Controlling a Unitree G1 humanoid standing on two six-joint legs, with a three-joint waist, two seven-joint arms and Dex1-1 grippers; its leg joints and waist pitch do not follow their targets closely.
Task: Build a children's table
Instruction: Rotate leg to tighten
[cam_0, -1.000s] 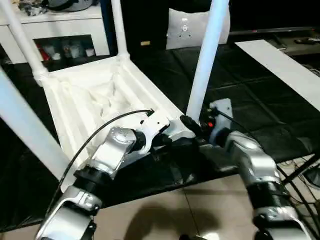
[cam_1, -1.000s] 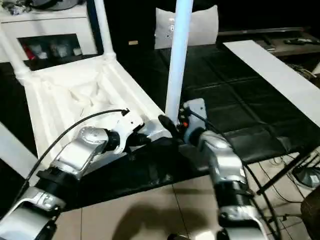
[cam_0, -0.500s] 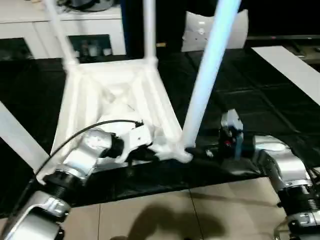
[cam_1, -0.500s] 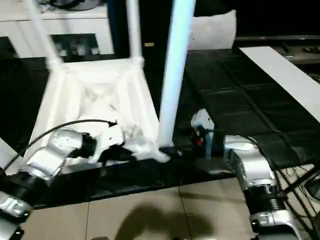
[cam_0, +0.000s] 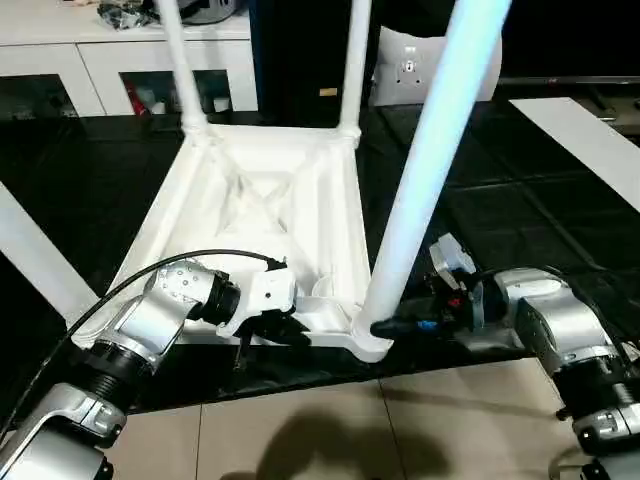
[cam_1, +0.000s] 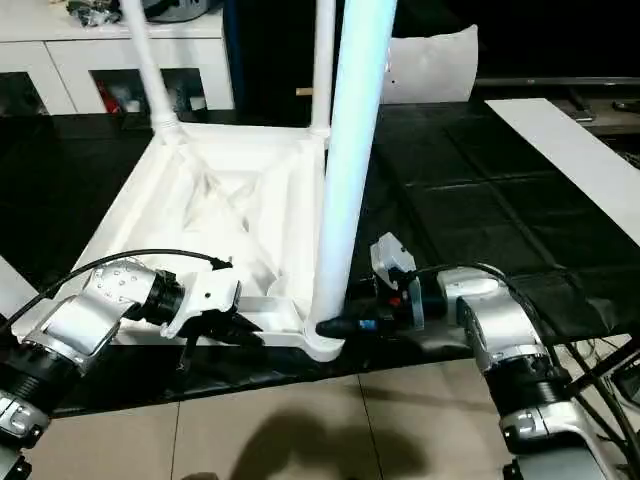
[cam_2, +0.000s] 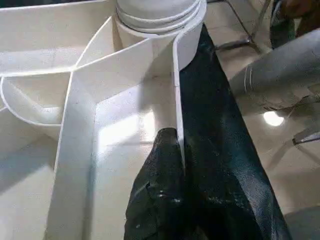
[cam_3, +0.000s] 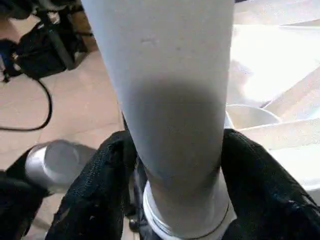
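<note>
Children's table (cam_0: 270, 210) upside down on black mat (cam_0: 500, 210), ribbed underside up, legs standing in corner sockets. Left gripper (cam_0: 290, 332) pinched tight on near rim. Right gripper (cam_3: 175, 200) clamped around near-corner leg (cam_0: 425, 170) just above socket.

Smooth white plastic table (cam_0: 260, 190), glossy tile floor (cam_0: 330, 430)

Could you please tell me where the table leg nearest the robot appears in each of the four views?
Left eye: nearest leg rises right of centre.
Right eye: centre.
Left wrist: just its base in the corner socket.
Right wrist: between the right gripper's fingers.
Shared landmark: that corner socket.
</note>
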